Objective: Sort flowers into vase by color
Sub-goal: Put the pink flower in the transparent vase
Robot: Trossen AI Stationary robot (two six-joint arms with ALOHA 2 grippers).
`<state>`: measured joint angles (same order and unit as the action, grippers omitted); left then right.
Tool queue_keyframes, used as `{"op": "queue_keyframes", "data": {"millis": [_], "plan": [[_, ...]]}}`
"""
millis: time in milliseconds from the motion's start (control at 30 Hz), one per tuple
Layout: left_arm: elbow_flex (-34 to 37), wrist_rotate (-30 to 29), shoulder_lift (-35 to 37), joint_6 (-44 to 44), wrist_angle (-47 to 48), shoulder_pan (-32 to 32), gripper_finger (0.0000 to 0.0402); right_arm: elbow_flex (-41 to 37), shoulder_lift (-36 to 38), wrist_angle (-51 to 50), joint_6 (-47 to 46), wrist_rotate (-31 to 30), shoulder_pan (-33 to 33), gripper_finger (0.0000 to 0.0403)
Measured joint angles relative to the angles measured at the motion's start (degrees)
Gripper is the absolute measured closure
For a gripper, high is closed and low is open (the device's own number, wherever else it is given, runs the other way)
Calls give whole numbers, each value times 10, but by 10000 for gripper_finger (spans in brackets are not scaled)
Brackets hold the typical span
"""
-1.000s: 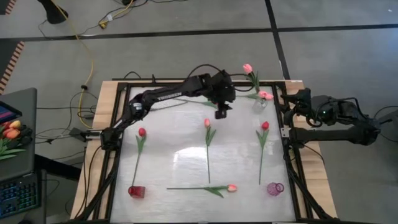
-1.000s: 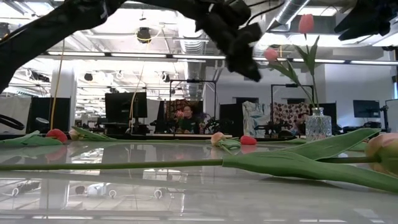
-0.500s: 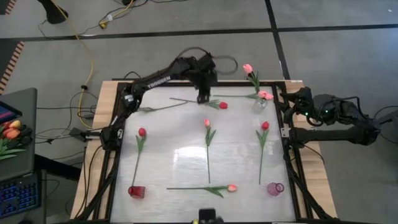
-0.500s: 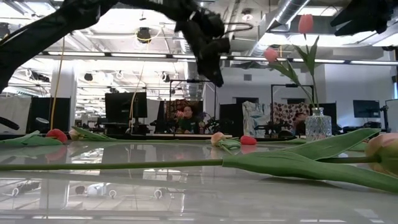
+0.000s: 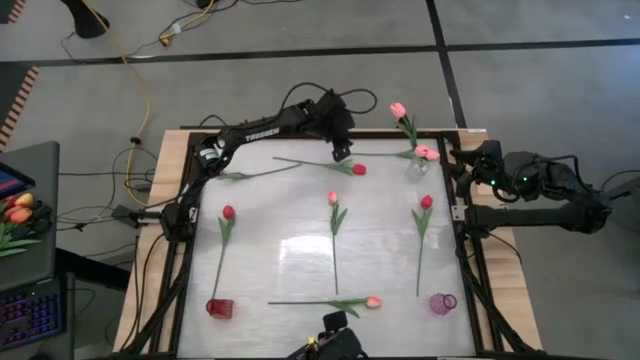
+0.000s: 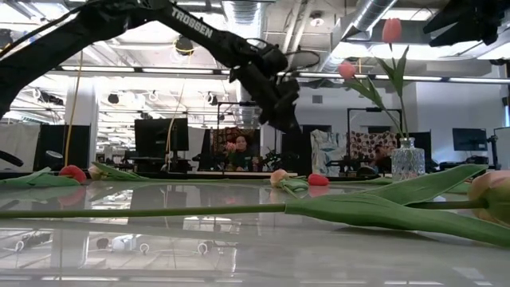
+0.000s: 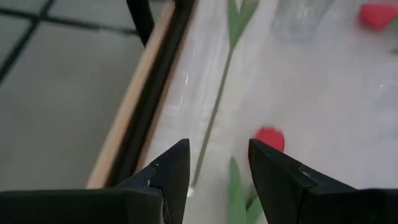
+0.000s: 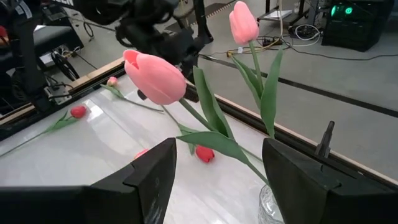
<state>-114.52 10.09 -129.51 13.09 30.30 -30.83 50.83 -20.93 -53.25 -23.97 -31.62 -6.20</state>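
Observation:
Tulips lie flat on the white table (image 5: 290, 250). A red tulip (image 5: 358, 169) lies across the far middle, with another stem (image 5: 255, 172) to its left. Nearer lie a red one (image 5: 228, 212), a pink one (image 5: 333, 198), a red one (image 5: 426, 202) and a salmon one (image 5: 372, 301). Two pink tulips (image 5: 398, 108) stand in a clear vase (image 5: 420, 166) at the far right. My left gripper (image 5: 342, 152) hangs open above the far red tulip's head (image 7: 269, 138), touching nothing. My right gripper (image 8: 214, 171) waits open at the table's right edge, beside the clear vase.
A red vase (image 5: 219, 308) stands at the near left corner and a pink vase (image 5: 443, 303) at the near right. A dark frame (image 5: 196, 230) runs round the table. More tulips (image 5: 18, 212) lie on a desk off to the left. People sit in the room beyond (image 6: 237, 150).
My left gripper has swung toward the table's far edge and come down, and now hangs lower, beside the far red tulip's head. It has stayed open. The flowers on the table have not moved.

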Motion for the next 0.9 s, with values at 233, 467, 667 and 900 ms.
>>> {"op": "queue_keyframes", "data": {"millis": [233, 467, 667, 900], "plan": [[30, 0, 0, -8, 21, -5, 251, 0, 0, -8, -4, -4, 0, 137], [26, 22, 16, -24, 59, -3, 251, 10, -26, -80, -50, -57, -43, 140], [25, 22, 55, -23, 87, -3, 251, 62, -76, -106, -79, -73, -140, 154], [25, 17, 84, -25, 88, -3, 251, 101, -189, -92, -89, 50, -308, 160]]}}
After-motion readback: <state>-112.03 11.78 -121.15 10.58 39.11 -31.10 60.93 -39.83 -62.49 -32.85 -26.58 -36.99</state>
